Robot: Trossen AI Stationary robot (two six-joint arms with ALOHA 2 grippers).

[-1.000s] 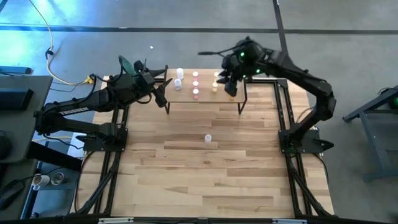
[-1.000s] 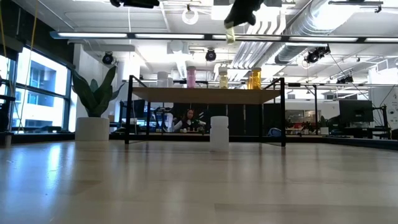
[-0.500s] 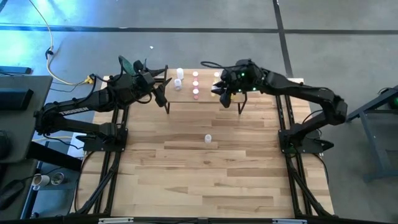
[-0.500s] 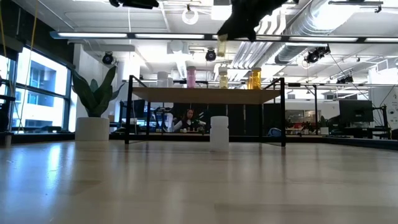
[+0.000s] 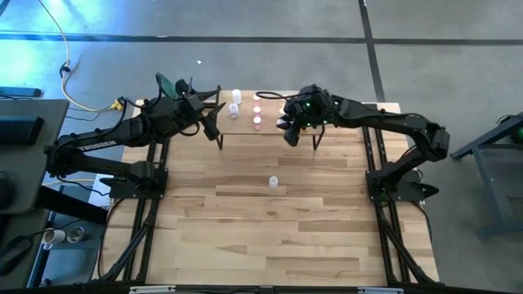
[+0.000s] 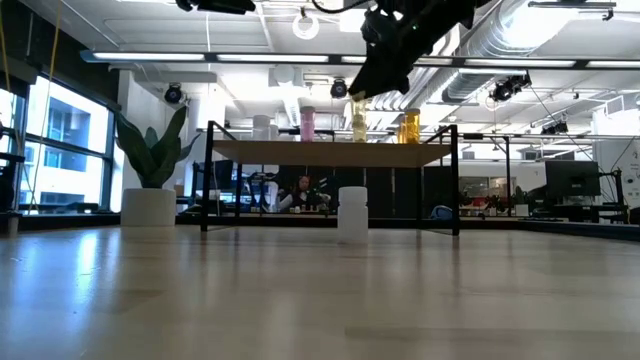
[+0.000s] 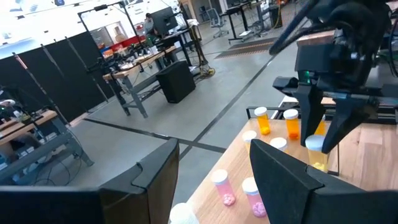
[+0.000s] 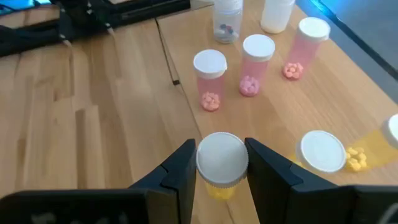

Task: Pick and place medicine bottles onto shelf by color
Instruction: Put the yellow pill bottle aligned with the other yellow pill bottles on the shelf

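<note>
— What's in my right gripper [image 8: 221, 163]?
— A pale yellow bottle [image 8: 222, 165], pinched by its white cap above the shelf [image 5: 270, 129]'s front edge.
— And my left gripper [image 7: 214, 180]?
— Fingers spread, empty, off the shelf's left end.

A pale yellow bottle [image 8: 390, 132] is cut off (picture's edge).

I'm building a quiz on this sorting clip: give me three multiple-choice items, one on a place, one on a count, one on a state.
1. Where does the lone bottle stand? A on the tabletop B on the shelf C in the left gripper
2. How many pink bottles show in the right wrist view? A one B three C five
3. What is the right gripper doing? A hanging open B gripping a yellow bottle C resting on the tabletop

Key: 1 A, it stands mid-table, clear of the shelf. 2 B, three stand in a row. 3 B, fingers clamp its white cap.
</note>
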